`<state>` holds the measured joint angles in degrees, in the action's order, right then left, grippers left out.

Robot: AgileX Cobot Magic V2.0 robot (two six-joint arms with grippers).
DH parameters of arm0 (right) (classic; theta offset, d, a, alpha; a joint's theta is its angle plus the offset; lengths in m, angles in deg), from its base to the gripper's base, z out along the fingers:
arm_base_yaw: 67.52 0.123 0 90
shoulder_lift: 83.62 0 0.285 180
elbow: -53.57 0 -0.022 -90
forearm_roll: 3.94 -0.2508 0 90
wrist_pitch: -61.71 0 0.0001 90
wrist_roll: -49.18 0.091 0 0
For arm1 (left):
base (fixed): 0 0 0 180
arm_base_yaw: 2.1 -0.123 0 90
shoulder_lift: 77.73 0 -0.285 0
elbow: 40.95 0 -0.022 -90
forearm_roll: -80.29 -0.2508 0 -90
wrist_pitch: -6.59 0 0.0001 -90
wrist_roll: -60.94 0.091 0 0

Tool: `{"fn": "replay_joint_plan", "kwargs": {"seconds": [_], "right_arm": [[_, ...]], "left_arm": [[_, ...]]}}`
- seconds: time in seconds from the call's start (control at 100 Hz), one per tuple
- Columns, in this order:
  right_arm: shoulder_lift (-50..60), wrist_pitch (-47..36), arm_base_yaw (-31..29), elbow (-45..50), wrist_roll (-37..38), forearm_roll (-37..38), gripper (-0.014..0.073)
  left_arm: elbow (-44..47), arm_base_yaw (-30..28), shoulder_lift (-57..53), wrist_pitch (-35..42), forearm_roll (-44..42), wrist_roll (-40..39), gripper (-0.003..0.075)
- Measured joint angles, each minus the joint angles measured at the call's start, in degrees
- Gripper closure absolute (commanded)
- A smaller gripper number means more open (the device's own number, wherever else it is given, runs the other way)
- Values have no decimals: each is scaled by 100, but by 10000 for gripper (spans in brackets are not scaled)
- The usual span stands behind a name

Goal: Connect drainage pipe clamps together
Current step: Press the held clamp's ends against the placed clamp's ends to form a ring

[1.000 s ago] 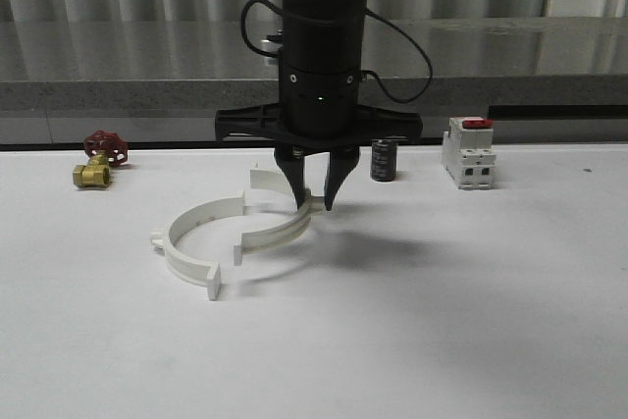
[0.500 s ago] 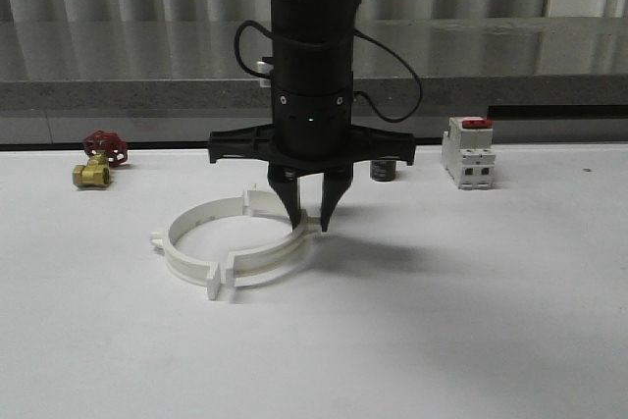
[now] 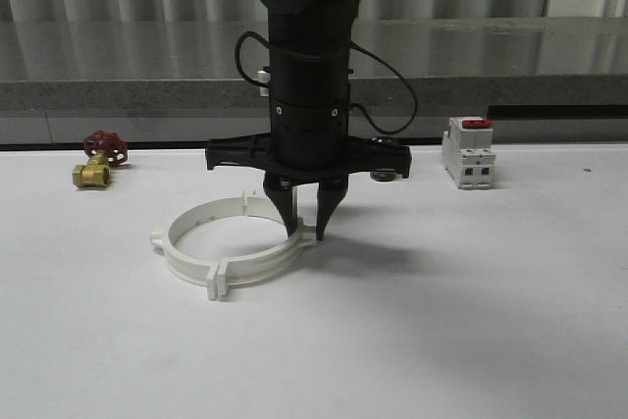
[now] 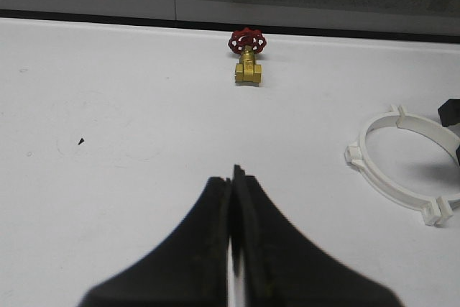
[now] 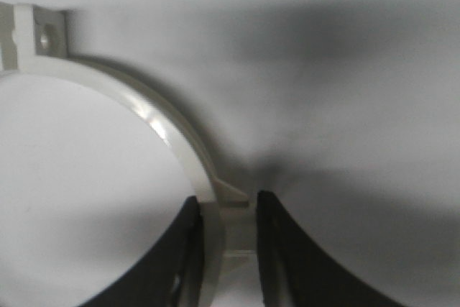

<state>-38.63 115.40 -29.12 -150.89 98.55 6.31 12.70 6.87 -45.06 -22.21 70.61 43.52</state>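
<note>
The two white drainage pipe clamps lie on the white table as one low ring. The left half [image 3: 177, 242] and right half [image 3: 270, 264] meet at the near tabs [image 3: 218, 282] and the far tabs [image 3: 245, 203]. My right gripper [image 3: 304, 235] points straight down over the ring's right side. In the right wrist view its jaws [image 5: 228, 198] are shut on the wall and rib of the right clamp [image 5: 169, 134]. My left gripper [image 4: 233, 177] is shut with nothing in it, over bare table to the left of the ring [image 4: 374, 177].
A brass valve with a red handwheel [image 3: 98, 159] sits at the back left. A white switch block with a red top [image 3: 468, 151] stands at the back right. A small dark cylinder [image 3: 385, 175] is mostly hidden behind the right gripper. A grey ledge runs along the table's far edge.
My right gripper has moved down with the right clamp half. The gap at the near tabs has shut, and the two halves now form a ring.
</note>
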Motion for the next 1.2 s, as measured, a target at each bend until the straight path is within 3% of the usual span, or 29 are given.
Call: {"fn": "replay_joint_plan", "kwargs": {"seconds": [0.99, 1.2], "right_arm": [[0, -38, 0, 0, 11, -55, 497], [0, -38, 0, 0, 11, -55, 384]], "left_arm": [[0, 0, 0, 0, 0, 0, 741], [0, 0, 0, 0, 0, 0, 741]]}}
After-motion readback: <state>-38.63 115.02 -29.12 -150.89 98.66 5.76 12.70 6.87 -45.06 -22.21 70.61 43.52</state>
